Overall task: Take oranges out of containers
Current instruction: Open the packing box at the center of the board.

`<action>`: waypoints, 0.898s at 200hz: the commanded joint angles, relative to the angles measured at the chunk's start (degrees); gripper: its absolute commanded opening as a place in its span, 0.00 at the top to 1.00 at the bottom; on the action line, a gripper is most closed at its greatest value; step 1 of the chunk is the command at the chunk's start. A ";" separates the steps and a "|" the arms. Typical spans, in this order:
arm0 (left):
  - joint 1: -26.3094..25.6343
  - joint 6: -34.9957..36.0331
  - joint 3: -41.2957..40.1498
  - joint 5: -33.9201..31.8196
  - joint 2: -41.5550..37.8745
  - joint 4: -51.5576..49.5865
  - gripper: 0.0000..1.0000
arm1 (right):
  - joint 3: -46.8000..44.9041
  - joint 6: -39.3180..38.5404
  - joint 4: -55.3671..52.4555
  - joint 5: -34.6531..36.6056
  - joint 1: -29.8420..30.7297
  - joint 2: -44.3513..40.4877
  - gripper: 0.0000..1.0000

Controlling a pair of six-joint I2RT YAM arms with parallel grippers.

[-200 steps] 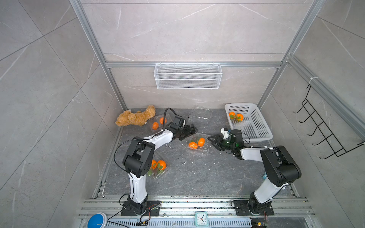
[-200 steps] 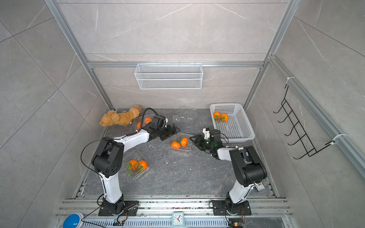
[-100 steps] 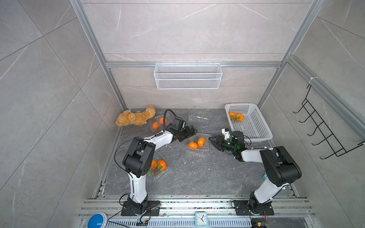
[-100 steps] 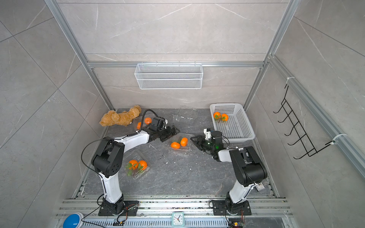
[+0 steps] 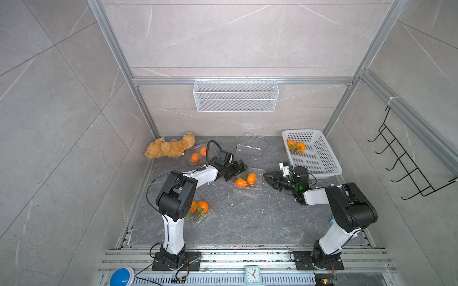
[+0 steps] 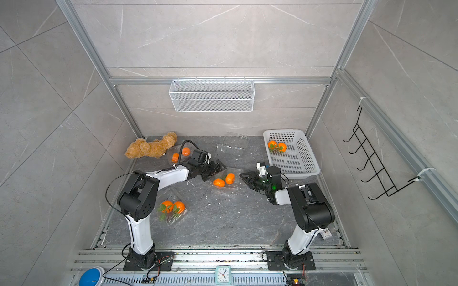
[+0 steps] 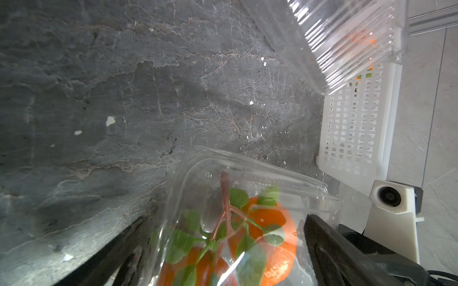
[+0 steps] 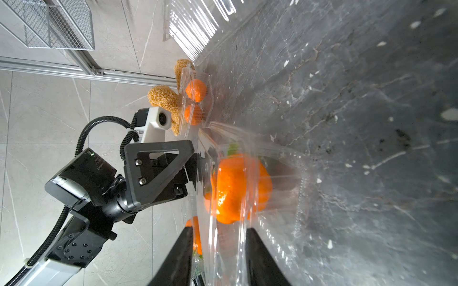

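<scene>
The oranges (image 5: 241,182) are bright orange with green leaves, inside clear ribbed plastic boxes (image 5: 258,174). The basket (image 5: 327,158) is white with a grid of holes, the teddy bear (image 5: 171,147) tan, the floor (image 5: 247,218) dark grey with pale veins, the arms (image 5: 173,230) black and white.

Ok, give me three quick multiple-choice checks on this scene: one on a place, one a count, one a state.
1. Where do the two loose oranges lie?
A) wire wall basket
B) white perforated basket
C) beside the teddy bear

2. How many clear containers still hold oranges?
A) one
B) three
C) four

3. The left tool is:
A) shut tight
B) shut on an orange
C) wide open around the middle container

Answers:
1 B, both top views show the pair inside it.
2 B, the fourth container lies empty at the back.
3 C, the left wrist view shows a jaw on each side of that box.
</scene>
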 commanded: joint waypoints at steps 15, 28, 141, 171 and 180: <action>-0.32 -0.43 -0.30 1.37 0.27 1.78 0.00 | -1.30 2.06 5.84 -1.96 -0.45 1.87 0.65; -0.32 -0.45 -0.30 1.28 0.36 1.69 0.00 | -1.60 2.74 7.30 -2.30 -0.54 2.38 0.67; -0.32 -1.80 0.39 2.09 1.22 2.95 0.01 | -2.73 3.67 12.39 -4.38 -0.52 3.92 0.78; -0.41 -2.11 0.40 2.25 1.32 3.34 0.01 | -2.60 5.00 14.36 -4.87 -0.30 5.36 0.79; -0.42 -2.32 0.40 2.41 1.48 3.57 0.01 | -2.40 5.16 14.45 -5.10 -0.15 5.76 0.79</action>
